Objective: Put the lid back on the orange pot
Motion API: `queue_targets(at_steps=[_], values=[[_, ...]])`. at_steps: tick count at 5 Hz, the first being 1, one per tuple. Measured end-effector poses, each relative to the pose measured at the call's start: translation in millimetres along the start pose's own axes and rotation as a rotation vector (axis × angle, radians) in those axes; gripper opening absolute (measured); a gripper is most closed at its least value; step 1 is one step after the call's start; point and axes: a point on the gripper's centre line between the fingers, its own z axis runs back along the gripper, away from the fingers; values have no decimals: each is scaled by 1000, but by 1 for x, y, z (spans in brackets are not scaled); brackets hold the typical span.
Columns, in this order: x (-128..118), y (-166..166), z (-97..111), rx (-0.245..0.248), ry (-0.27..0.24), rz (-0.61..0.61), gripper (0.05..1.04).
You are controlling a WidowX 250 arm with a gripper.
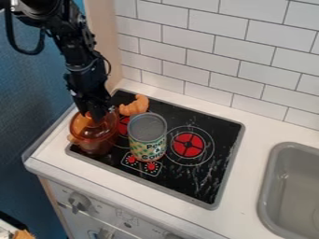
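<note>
We see the orange lid [93,130] over the pot [94,146], at nine o'clock on the stove [205,179]; whether the gripper [95,115] is spread or pinching, we cannot tell; likely light, stiff, slippery, it's best taken at top centre

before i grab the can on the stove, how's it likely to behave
The can is probably stiff, given its metallic top; its upright, taller-than-wide shape could tip if pushed high, and its round side would likely roll once down.

End effector [95,113] over orange pot [94,145] at stove [198,179] edge; can [148,133], croissant [134,106] nearby.
</note>
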Motion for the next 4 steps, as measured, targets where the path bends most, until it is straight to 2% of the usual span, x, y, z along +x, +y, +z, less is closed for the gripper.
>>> queue_targets(at_steps=[1, 2, 3, 4], values=[[1, -1, 0, -7, -3, 2, 768], [1, -3, -1, -15, -6, 4, 995], [1, -4, -1, -22, -2, -14, 1003], [7, -7, 24, -16, 10, -42, 1001]])
